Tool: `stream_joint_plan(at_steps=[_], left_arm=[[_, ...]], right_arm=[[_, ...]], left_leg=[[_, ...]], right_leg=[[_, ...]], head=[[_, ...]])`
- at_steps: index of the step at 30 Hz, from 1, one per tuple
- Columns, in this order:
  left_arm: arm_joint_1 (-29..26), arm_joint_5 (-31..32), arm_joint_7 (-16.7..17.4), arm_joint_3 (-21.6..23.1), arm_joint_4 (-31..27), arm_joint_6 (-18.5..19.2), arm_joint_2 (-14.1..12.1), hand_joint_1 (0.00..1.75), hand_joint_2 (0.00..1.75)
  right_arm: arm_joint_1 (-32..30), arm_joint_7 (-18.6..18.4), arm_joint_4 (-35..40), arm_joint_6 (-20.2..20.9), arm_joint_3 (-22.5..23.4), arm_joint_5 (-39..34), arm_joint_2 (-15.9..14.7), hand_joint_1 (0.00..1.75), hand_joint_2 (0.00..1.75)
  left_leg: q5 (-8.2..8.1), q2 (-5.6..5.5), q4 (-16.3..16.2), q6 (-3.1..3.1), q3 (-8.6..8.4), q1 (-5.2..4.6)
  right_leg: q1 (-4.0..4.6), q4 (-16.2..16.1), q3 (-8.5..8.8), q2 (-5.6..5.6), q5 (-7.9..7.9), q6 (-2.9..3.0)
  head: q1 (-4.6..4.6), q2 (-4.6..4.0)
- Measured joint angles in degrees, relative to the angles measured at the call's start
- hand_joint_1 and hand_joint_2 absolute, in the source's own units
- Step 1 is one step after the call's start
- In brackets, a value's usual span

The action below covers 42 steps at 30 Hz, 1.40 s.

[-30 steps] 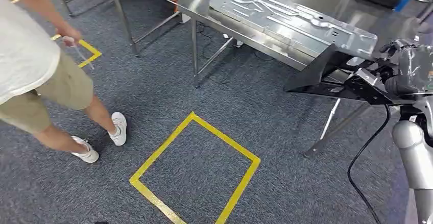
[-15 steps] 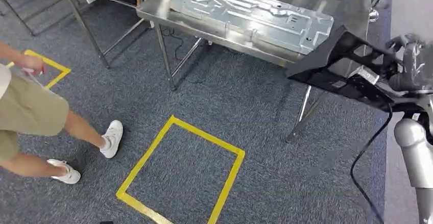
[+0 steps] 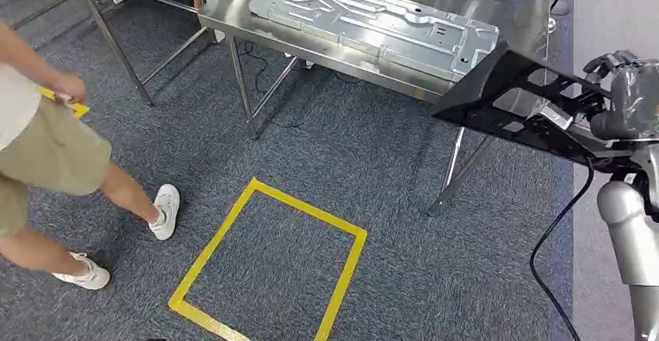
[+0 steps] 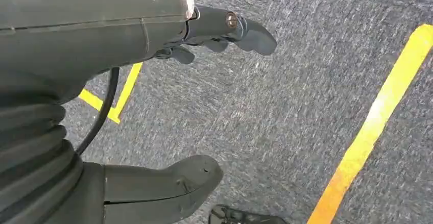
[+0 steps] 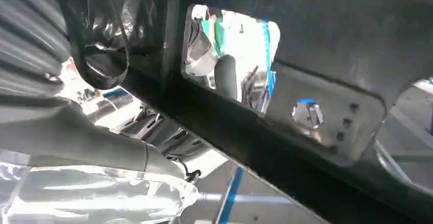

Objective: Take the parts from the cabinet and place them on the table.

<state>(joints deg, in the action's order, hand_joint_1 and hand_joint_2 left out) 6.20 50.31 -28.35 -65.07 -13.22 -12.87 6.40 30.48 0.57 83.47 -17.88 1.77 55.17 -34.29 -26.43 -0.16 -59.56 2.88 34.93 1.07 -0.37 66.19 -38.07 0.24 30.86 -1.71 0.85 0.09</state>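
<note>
My right robot hand (image 3: 622,96) grips one end of a black perforated metal part (image 3: 517,108), which juts out to my left in the air, its far tip just off the corner of the steel counter (image 3: 497,3). A stamped silver panel (image 3: 373,16) lies on that counter. My left robot hand (image 4: 168,106) hangs over grey carpet (image 4: 286,112), fingers apart, holding nothing.

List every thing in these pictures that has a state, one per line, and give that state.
Black part: held in the air by the right hand, its end over the table's edge.
Right hand: grips the black part.
Left hand: holds nothing, fingers apart, above the carpet.
Silver panel: lying flat on the steel table.
Person: mid-stride beside the yellow tape square.
</note>
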Motion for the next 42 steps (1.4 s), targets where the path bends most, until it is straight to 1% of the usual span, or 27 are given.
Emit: stream_joint_plan(at_steps=[2, 3, 5, 7, 8, 12, 13, 14, 17, 18, 19, 20, 22, 23, 24, 25, 27, 29, 30, 31, 32, 33, 34, 36, 38, 39, 42], left_arm=[[0.0, 0.0, 0.1, 0.0, 0.0, 0.2, 0.0, 0.0, 1.75], [0.0, 0.1, 0.1, 0.0, 0.0, 0.2, 0.0, 0.0, 1.75], [0.0, 0.1, 0.1, 0.0, 0.0, 0.3, 0.0, 0.0, 1.75], [0.0, 0.2, 0.1, 0.0, 0.0, 0.3, 0.0, 0.0, 1.75], [0.1, 0.2, 0.1, 0.0, 0.0, 0.4, 0.2, 0.0, 1.75], [0.1, 0.2, 0.2, 0.0, 0.0, 0.4, 0.2, 0.0, 1.75], [0.1, 0.2, 0.2, 0.0, 0.0, 0.4, 0.2, 0.0, 1.75], [0.1, 0.2, 0.2, 0.0, 0.0, 0.5, 0.2, 0.0, 1.75], [0.0, 0.1, 0.2, 0.0, 0.0, 0.5, 0.2, 0.0, 1.75], [-0.1, 0.1, 0.2, 0.0, 0.0, 0.5, 0.2, 0.0, 1.75], [-0.1, 0.1, 0.3, 0.0, 0.0, 0.5, 0.1, 0.0, 1.75], [-0.1, 0.0, 0.3, 0.0, 0.0, 0.5, 0.1, 0.0, 1.75], [-0.1, 0.0, 0.3, 0.0, 0.0, 0.5, 0.0, 0.0, 1.75], [-0.1, 0.0, 0.3, 0.0, 0.0, 0.5, 0.0, 0.0, 1.75], [-0.1, 0.0, 0.3, 0.0, 0.0, 0.5, 0.0, 0.0, 1.75], [-0.1, 0.0, 0.3, 0.0, 0.0, 0.5, 0.0, 0.0, 1.75], [-0.2, 0.0, 0.3, 0.0, 0.0, 0.5, 0.0, 0.0, 1.75], [-0.1, 0.0, 0.3, 0.0, 0.0, 0.5, 0.0, 0.0, 1.75], [-0.1, 0.1, 0.3, 0.0, 0.0, 0.5, 0.0, 0.0, 1.75], [-0.1, 0.1, 0.3, 0.0, 0.0, 0.5, 0.0, 0.0, 1.75], [-0.1, 0.1, 0.3, 0.0, 0.0, 0.5, 0.0, 0.0, 1.75], [-0.1, 0.1, 0.4, 0.0, 0.0, 0.5, 0.0, 0.0, 1.75], [-0.1, 0.1, 0.4, 0.0, 0.0, 0.5, 0.0, 0.0, 1.75], [-0.1, 0.1, 0.4, 0.0, 0.0, 0.6, 0.0, 0.0, 1.75], [-0.1, 0.1, 0.4, 0.0, 0.0, 0.6, 0.1, 0.0, 1.75], [-0.1, 0.1, 0.4, 0.0, 0.0, 0.6, 0.2, 0.0, 1.75], [-0.1, 0.1, 0.5, 0.0, 0.0, 0.6, 0.2, 0.0, 1.75]], right_arm=[[-0.1, 0.0, -0.2, 0.1, 0.0, 0.1, 0.0, 1.75, 1.75], [-0.2, 0.0, -0.3, 0.2, 0.0, 0.2, 0.0, 1.75, 1.75], [-0.2, 0.0, -0.3, 0.3, 0.0, 0.4, 0.0, 1.75, 1.75], [0.2, 0.0, -0.3, 0.5, 0.0, 0.7, -0.1, 1.75, 1.75], [0.4, 0.0, -0.3, 0.6, 0.0, 0.9, -0.1, 1.75, 1.75], [0.8, 0.1, -0.3, 1.1, -0.1, 1.0, -0.2, 1.75, 1.75], [0.7, 0.1, -0.3, 1.1, -0.1, 1.0, -0.1, 1.75, 1.75], [0.8, 0.1, -0.3, 1.1, -0.2, 1.0, -0.1, 1.75, 1.75], [0.8, 0.1, -0.3, 1.3, -0.5, 1.0, 0.1, 1.75, 1.75], [0.8, 0.1, -0.3, 1.3, -0.7, 1.0, 0.2, 1.75, 1.75], [0.7, 0.1, -0.4, 1.4, -0.9, 1.0, 0.4, 1.75, 1.75], [0.6, 0.1, -0.4, 1.3, -1.0, 1.0, 0.4, 1.75, 1.75], [0.5, 0.1, -0.4, 1.3, -1.0, 1.0, 0.4, 1.75, 1.75], [0.6, 0.1, -0.4, 1.3, -1.0, 1.0, 0.3, 1.75, 1.75], [0.8, 0.1, -0.3, 1.3, -1.0, 1.0, 0.3, 1.75, 1.75], [0.7, 0.1, -0.4, 1.4, -1.0, 1.0, 0.3, 1.75, 1.75], [0.7, 0.1, -0.4, 1.4, -1.0, 1.0, 0.3, 1.75, 1.75], [0.6, 0.1, -0.3, 1.3, -1.0, 1.0, 0.3, 1.75, 1.75], [0.7, 0.1, -0.4, 1.4, -1.0, 1.0, 0.3, 1.75, 1.75], [0.8, 0.1, -0.4, 1.4, -1.0, 1.1, 0.3, 1.75, 1.75], [0.8, 0.1, -0.4, 1.4, -1.0, 1.1, 0.3, 1.75, 1.75], [0.6, 0.1, -0.5, 1.4, -1.1, 1.1, 0.3, 1.75, 1.75], [0.5, 0.1, -0.6, 1.4, -1.1, 1.2, 0.3, 1.75, 1.75], [0.5, 0.1, -0.7, 1.4, -1.2, 1.3, 0.3, 1.75, 1.75], [0.6, 0.1, -0.7, 1.4, -1.2, 1.3, 0.3, 1.75, 1.75], [0.7, 0.1, -0.7, 1.4, -1.2, 1.3, 0.3, 1.75, 1.75], [0.8, 0.1, -0.7, 1.4, -1.2, 1.4, 0.3, 1.75, 1.75]], left_leg=[[-0.04, 0.0, 0.0, 0.06, 0.01, 0.0], [-0.07, 0.0, 0.0, 0.04, -0.01, 0.0], [-0.2, -0.03, 0.0, 0.03, -0.23, -0.05], [-0.34, -0.05, 0.2, -0.04, -0.67, -0.12], [-0.34, -0.05, 0.3, -0.16, -0.61, -0.17], [0.06, 0.06, 1.1, -1.43, -0.76, -0.06], [-0.6, 0.15, 0.7, -1.62, -0.64, -0.22], [-1.54, 0.05, -0.8, -1.86, -0.12, -0.34], [-7.24, 0.01, -13.2, -2.17, 6.01, -0.25], [-7.8, 0.0, -15.7, -2.37, 7.39, -0.27], [-7.04, 0.02, -16.1, -2.55, 7.74, -0.22], [-5.04, 0.03, -13.6, -2.69, 6.65, -0.15], [-0.26, 0.04, -4.7, -2.77, 2.21, 0.07], [0.03, -0.06, -1.0, -2.67, 0.58, 0.2], [-0.63, -0.16, -0.6, -2.33, 0.21, -0.01], [-0.4, -0.16, -0.8, -1.78, 0.58, 0.02], [-0.26, -0.2, -0.8, -1.35, 0.62, -0.3], [0.11, -0.13, -0.3, -0.76, 0.35, 0.22], [0.18, -0.13, -0.2, -0.56, 0.32, 0.26], [0.31, -0.12, 0.1, -0.34, 0.27, 0.32], [0.32, -0.12, 0.1, -0.32, 0.29, 0.32], [0.3, -0.11, 0.1, -0.3, 0.29, 0.33], [0.26, -0.12, 0.1, -0.31, 0.23, 0.33], [0.16, -0.14, 0.1, -0.4, 0.07, 0.33], [-0.02, -0.15, 0.2, -0.61, -0.4, 0.33], [0.03, -0.12, 0.5, -0.78, -0.37, 0.42], [0.22, -0.08, 0.9, -1.76, -0.3, 0.55]], right_leg=[[-0.34, 8.5, -4.27, -0.04, 3.07, -0.42], [-0.44, 10.1, -5.27, -0.06, 2.9, -0.47], [-0.36, 5.7, -3.56, -0.06, -0.94, -0.07], [0.3, -5.0, 1.61, -0.07, -6.46, 1.29], [0.61, -6.7, 2.74, -0.25, -5.61, 1.78], [1.1, -8.5, 2.99, -0.32, -5.83, 2.52], [0.02, -9.9, 3.95, -0.56, -6.45, 2.55], [0.22, -10.6, 4.45, -0.65, -6.58, 2.78], [0.37, -10.5, 4.59, -0.79, -6.45, 3.25], [0.38, -10.3, 4.5, -0.75, -6.38, 3.28], [0.32, -10.0, 4.44, -0.64, -6.22, 3.2], [0.2, -9.7, 4.41, -0.55, -5.99, 3.02], [0.02, -8.6, 4.3, -0.44, -5.31, 2.46], [0.04, -7.8, 3.99, -0.41, -4.78, 2.04], [0.54, -6.9, 3.29, -0.2, -4.41, 1.54], [0.54, -6.7, 3.03, -0.21, -4.47, 1.38], [0.29, -6.9, 3.07, -0.22, -4.63, 1.1], [0.06, -6.0, 2.91, -0.3, -3.77, 0.5], [-0.01, -4.3, 2.08, -0.29, -2.43, 0.15], [-0.14, 0.4, -0.24, -0.27, 0.16, -0.22], [-0.3, 4.1, -2.08, -0.27, 1.7, -0.43], [-0.59, 8.5, -4.32, -0.3, 2.95, -0.63], [-0.77, 9.7, -5.07, -0.29, 2.52, -0.66], [-0.85, 5.1, -3.24, -0.29, -1.12, -0.43], [-0.57, -5.6, 2.01, -0.31, -6.41, 0.47], [-0.24, -7.0, 2.83, -0.41, -5.37, 0.8], [0.46, -7.8, 2.82, -0.32, -5.43, 1.26]], head=[[0.02, 0.0], [0.02, 0.0], [0.0, 0.0], [0.02, 0.0], [-0.04, -0.02], [0.07, -0.02], [-0.02, -0.02], [0.04, -0.02], [0.0, -0.02], [-0.04, 0.0], [-0.02, -0.02], [-0.04, -0.02], [-0.04, 0.0], [-0.04, -0.02], [-0.04, -0.02], [0.0, -0.02], [0.0, -0.02], [0.02, 0.0], [0.02, 0.0], [0.02, -0.02], [0.02, -0.02], [0.02, -0.02], [0.0, -0.02], [0.0, -0.02], [0.02, -0.02], [0.0, -0.02], [0.04, 0.0]])
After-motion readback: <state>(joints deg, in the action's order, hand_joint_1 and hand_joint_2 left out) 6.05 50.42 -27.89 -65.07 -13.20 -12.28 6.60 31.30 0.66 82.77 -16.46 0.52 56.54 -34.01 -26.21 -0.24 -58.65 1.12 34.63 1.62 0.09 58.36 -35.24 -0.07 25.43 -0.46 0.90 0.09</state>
